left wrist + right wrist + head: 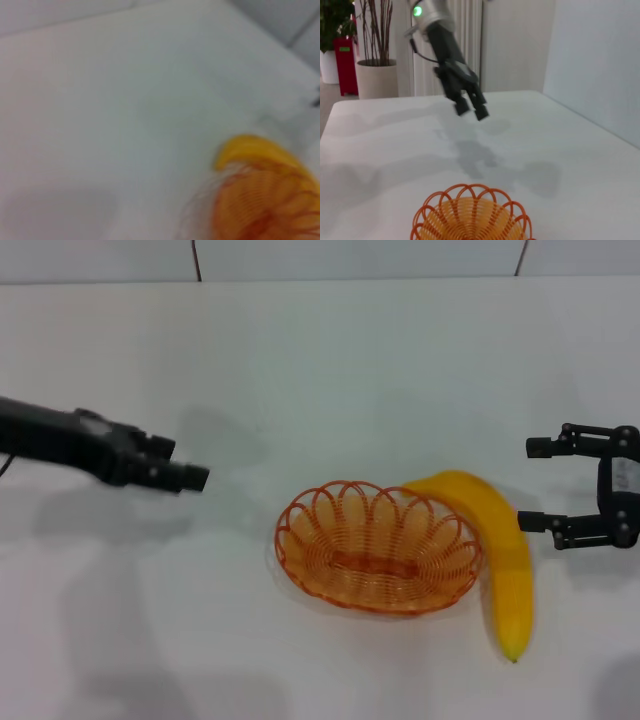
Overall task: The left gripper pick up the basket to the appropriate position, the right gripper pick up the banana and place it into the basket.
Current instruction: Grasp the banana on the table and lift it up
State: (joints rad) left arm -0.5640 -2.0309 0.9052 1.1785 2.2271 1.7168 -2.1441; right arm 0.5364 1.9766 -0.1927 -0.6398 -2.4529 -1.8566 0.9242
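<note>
We saw the basket on the table, the banana touching its right rim. The left gripper hovered left of it, fingers slightly apart, holding nothing. The right gripper, wide open and empty, hung just right of the banana.

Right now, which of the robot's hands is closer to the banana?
The right. The right hand hovers open just beside the banana, not touching it. The left hand is on the far side of the basket, well away.
</note>
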